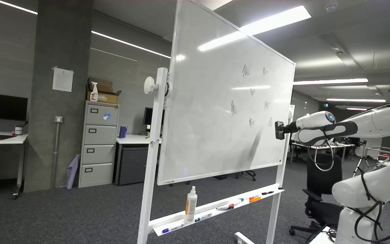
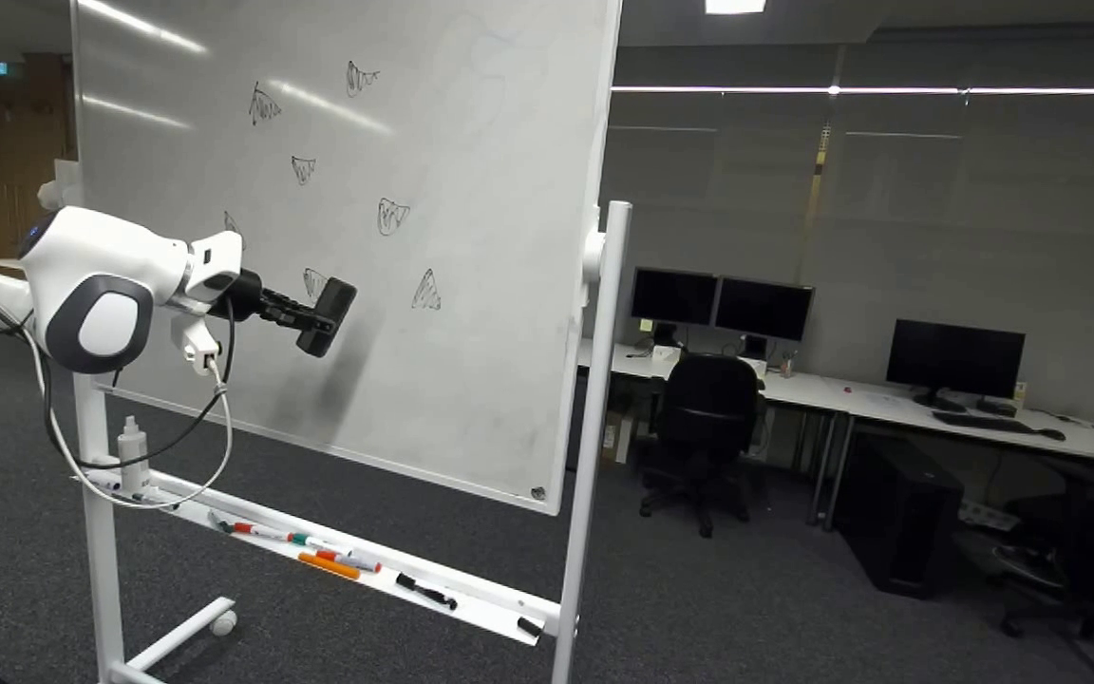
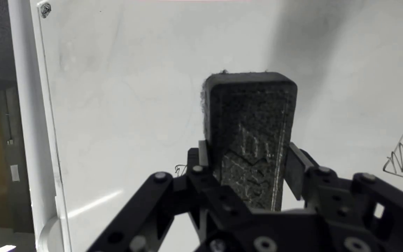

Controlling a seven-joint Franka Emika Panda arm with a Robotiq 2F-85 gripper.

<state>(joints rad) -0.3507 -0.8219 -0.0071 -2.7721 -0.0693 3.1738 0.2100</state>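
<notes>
Gripper [image 3: 250,161] under your control clamps a black whiteboard eraser [image 3: 252,108] by its long sides. Off-centre pressure could twist it in your grasp. Its near face looks scuffed and embossed, one edge fuzzy. It is before the whiteboard [image 3: 124,115], whose hatched scribbles [image 2: 426,292] you see; contact is unclear.

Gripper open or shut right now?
Shut on the black eraser: in the wrist view, the gripper has its fingers against both sides.
</notes>
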